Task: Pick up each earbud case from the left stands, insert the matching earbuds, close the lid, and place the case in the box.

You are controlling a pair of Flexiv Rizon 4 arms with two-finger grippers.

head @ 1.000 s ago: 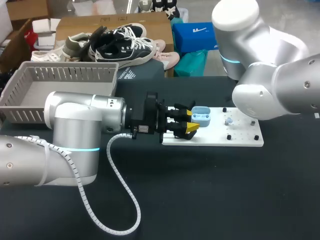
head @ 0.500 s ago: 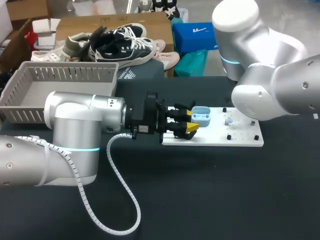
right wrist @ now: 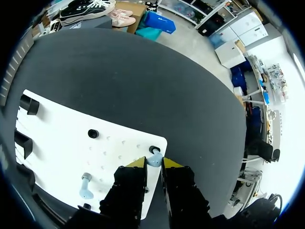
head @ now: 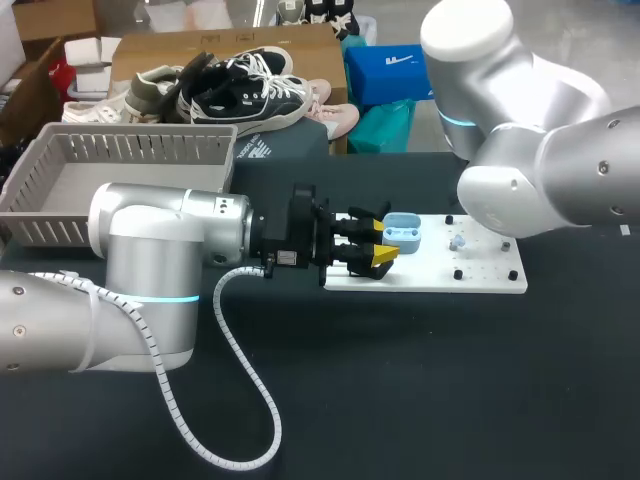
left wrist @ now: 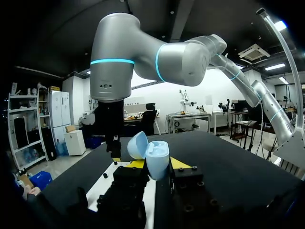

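Left fingers (left wrist: 178, 163) grip the smooth, rounded pale-blue case (left wrist: 157, 160), lid open; right fingers (right wrist: 137, 163) pinch an earbud (right wrist: 154, 160)

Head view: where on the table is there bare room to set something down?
Free: the black table between the near edge of the white board and the looped cable. Crowded: the board's left end, where the left gripper holds the earbud case, and its pegged right end under the right arm.

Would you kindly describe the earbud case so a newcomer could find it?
Find the white board on the black table. At its left end, the left gripper holds the earbud case: pale blue, lid open, unlike the small black pegs nearby.
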